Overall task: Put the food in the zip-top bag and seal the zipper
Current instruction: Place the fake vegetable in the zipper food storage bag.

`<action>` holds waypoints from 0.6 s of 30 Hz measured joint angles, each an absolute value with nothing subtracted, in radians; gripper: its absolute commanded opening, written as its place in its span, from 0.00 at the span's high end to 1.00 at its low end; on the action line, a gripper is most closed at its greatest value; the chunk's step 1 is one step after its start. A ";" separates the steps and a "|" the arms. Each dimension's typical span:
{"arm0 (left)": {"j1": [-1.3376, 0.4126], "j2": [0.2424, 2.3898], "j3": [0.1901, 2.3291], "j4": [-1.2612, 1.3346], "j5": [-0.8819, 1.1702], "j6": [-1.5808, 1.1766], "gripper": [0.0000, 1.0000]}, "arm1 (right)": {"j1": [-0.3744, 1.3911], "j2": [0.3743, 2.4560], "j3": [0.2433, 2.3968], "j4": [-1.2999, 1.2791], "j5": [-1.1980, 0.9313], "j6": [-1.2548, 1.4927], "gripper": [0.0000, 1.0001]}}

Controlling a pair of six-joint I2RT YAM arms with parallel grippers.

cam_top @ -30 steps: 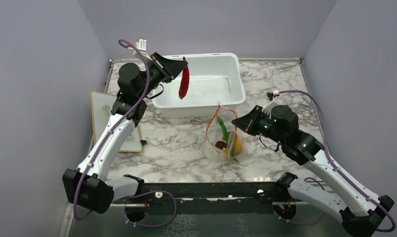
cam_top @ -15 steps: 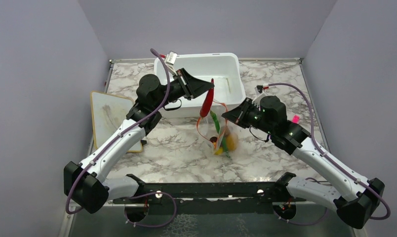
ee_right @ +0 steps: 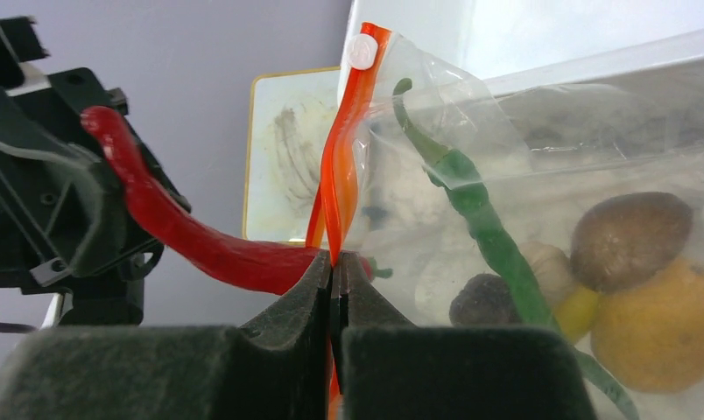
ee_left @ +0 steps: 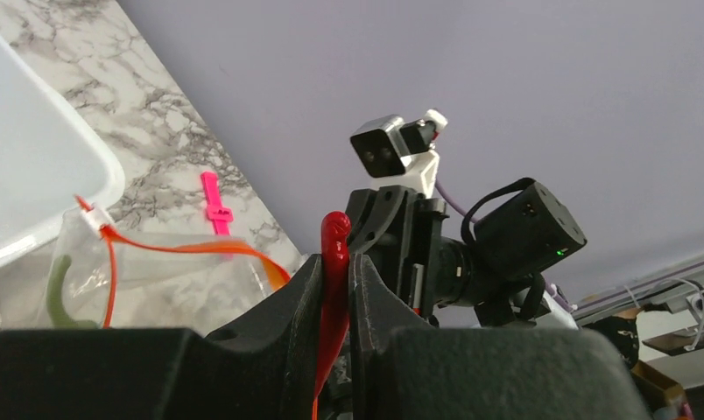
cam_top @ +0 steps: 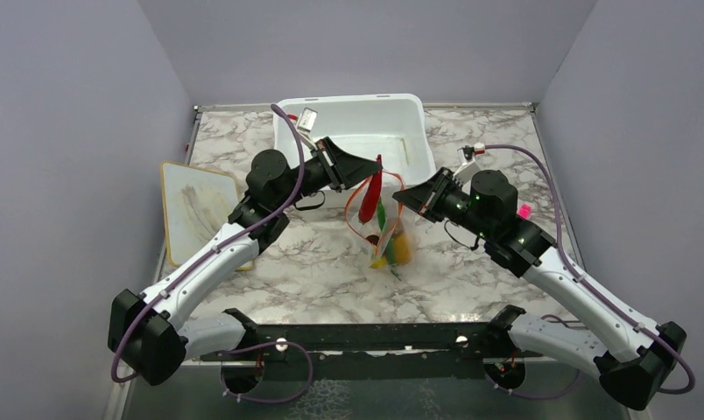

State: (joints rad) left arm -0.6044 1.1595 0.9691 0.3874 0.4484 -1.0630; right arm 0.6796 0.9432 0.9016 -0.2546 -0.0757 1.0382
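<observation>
Left fingers (ee_left: 283, 306) clamp the red chili (ee_left: 334, 254); right fingers (ee_right: 287, 328) pinch the zipper (ee_right: 341, 166), lifting the zip-top bag (cam_top: 392, 232) mouth. The chili has edged closer to that mouth. The white tub (cam_top: 366, 98) crowds behind; bare surface (cam_top: 305, 258) lies left.

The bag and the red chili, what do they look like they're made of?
The bag: thin clear plastic film, glossy and creased, contents showing through; its zipper looks like a stiffer orange-red plastic strip. The red chili: smooth, slightly shiny, uniformly coloured, likely moulded plastic or rubber.
</observation>
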 measured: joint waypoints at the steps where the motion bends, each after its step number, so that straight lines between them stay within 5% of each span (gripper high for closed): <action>1: -0.604 1.160 0.955 0.388 0.447 -1.066 0.91 | 0.680 0.941 0.902 -0.250 -0.076 1.035 0.99; 18: -0.623 1.160 0.810 0.441 0.395 -1.185 0.86 | 0.680 0.942 0.902 -0.215 -0.077 1.008 0.99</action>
